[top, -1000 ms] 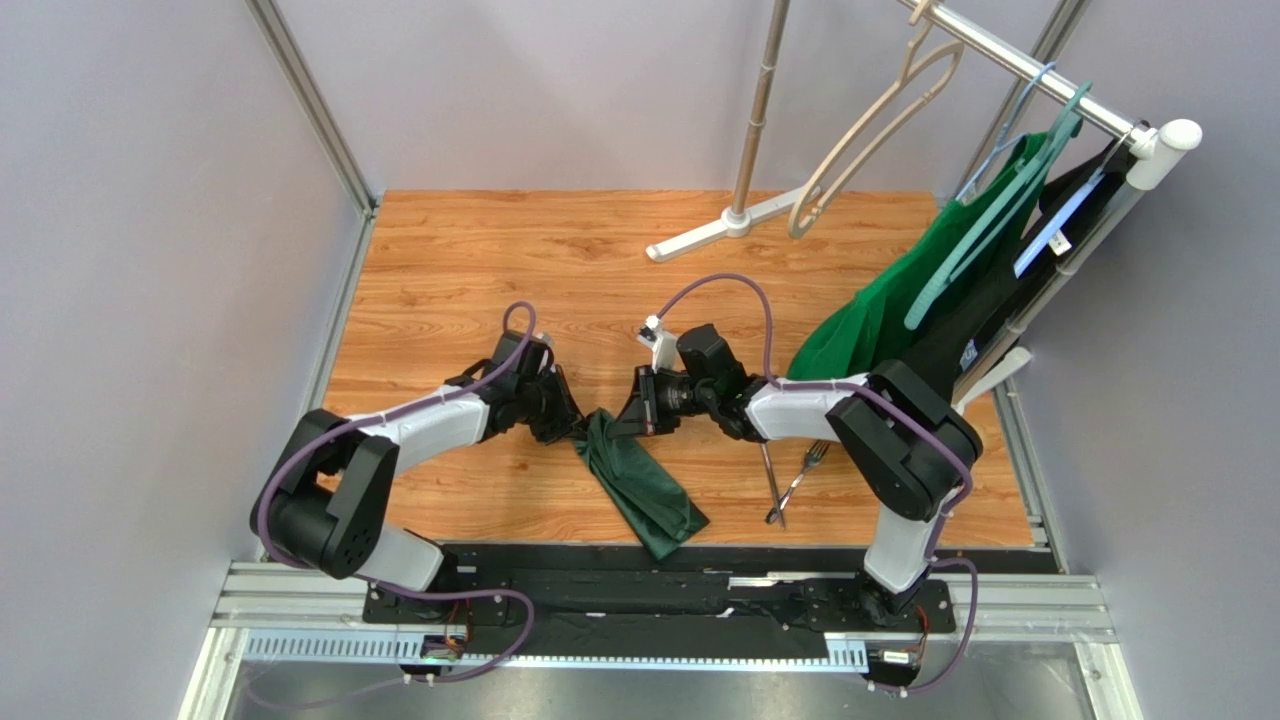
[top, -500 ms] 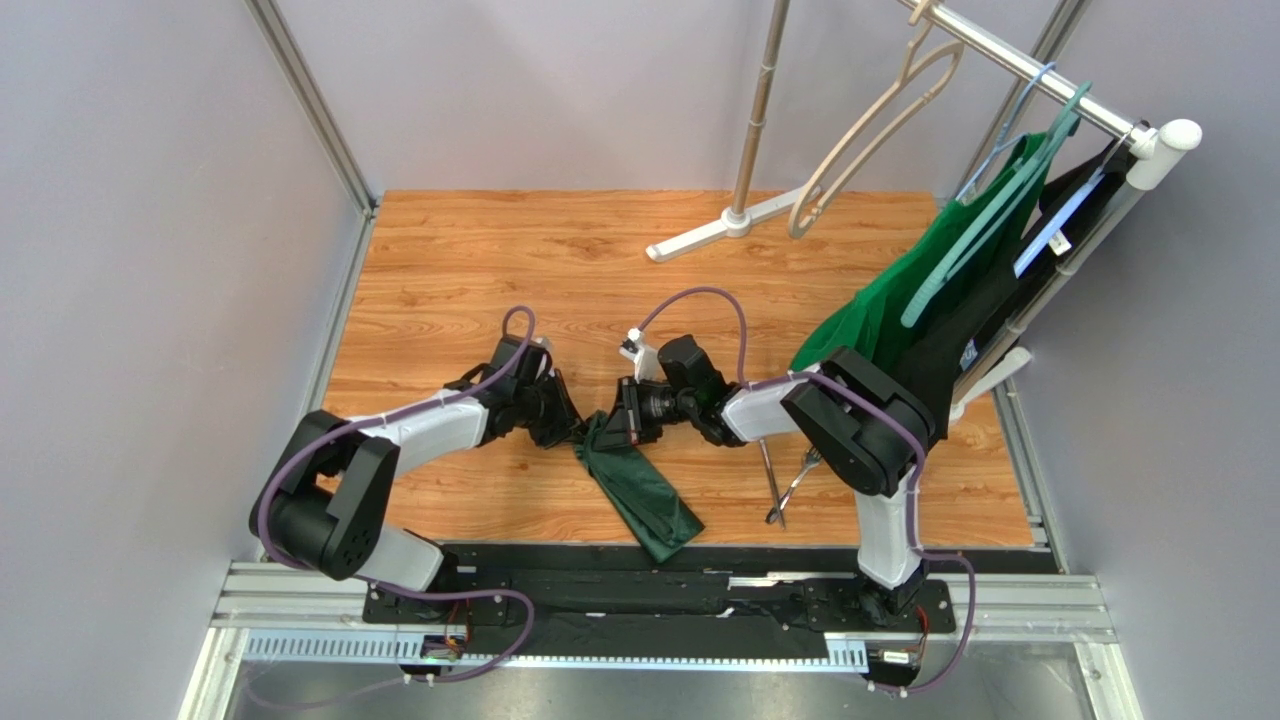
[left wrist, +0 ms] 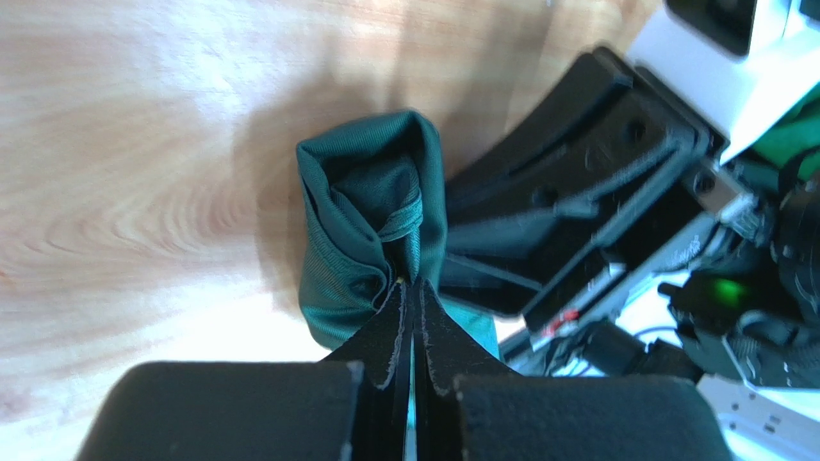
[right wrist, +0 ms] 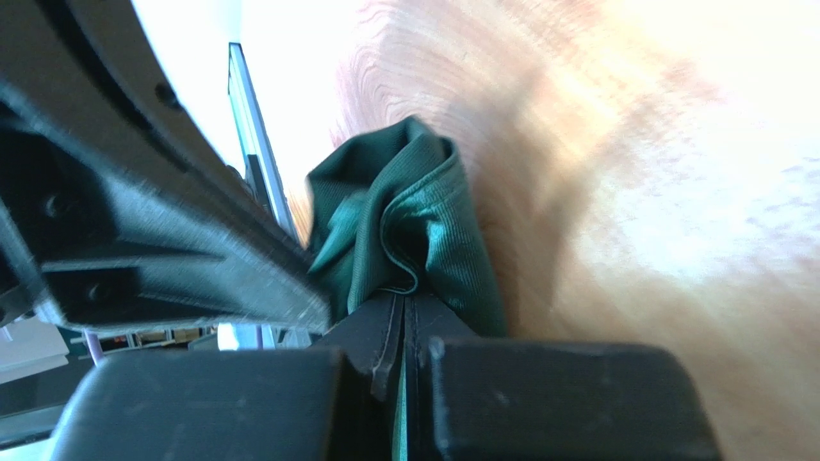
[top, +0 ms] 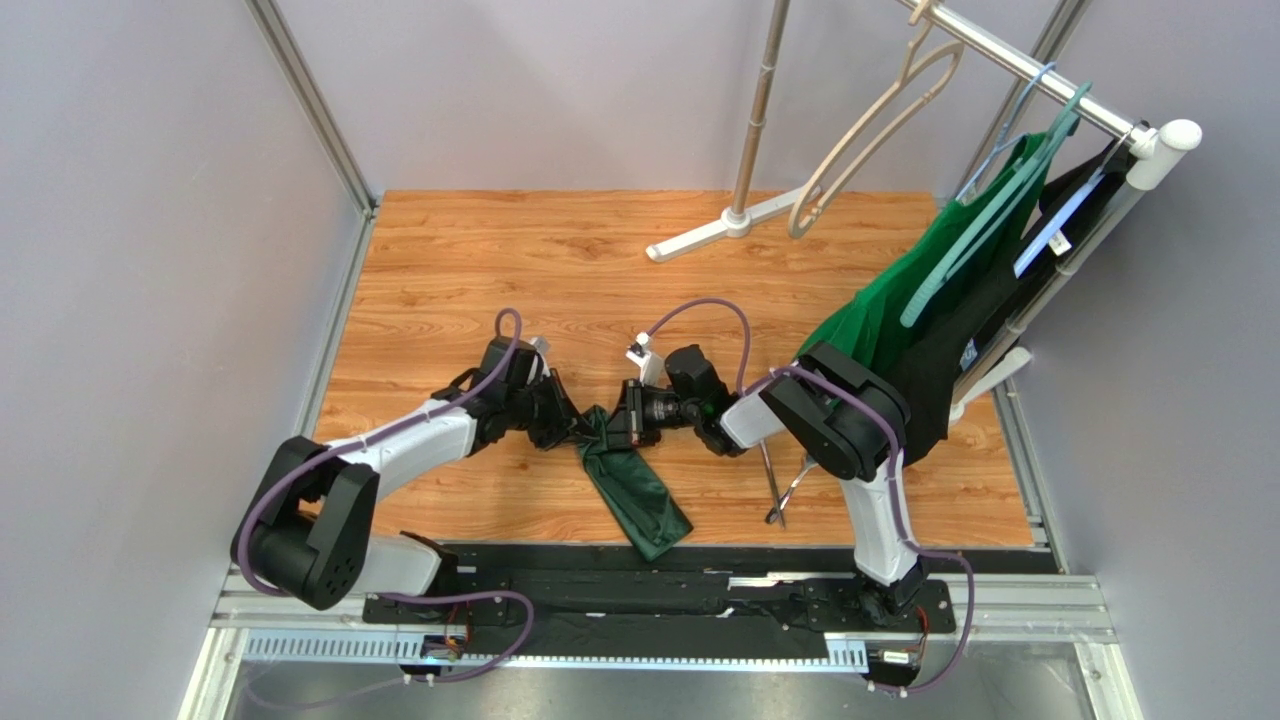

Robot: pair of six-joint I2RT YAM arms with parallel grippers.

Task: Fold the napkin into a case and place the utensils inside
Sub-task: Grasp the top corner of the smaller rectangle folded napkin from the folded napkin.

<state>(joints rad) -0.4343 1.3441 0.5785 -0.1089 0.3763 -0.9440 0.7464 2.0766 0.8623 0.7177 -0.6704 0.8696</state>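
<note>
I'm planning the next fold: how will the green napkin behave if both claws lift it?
Probably floppy: the napkin bunches and creases where the left claw and right claw pinch it, and its free end trails limp. Likely light: two narrow pinches hold it. Its slightly shiny weave might slip.

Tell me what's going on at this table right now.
A two-armed robot is working a dark green napkin near the middle of the wooden table. The left tool and the right tool are each shut on the bunched far end of the cloth, close together, while the rest trails toward the near edge. The cloth is folded into a flat strip, bunched only at its far end. The utensils lie on the table to the right of the napkin, untouched.
</note>
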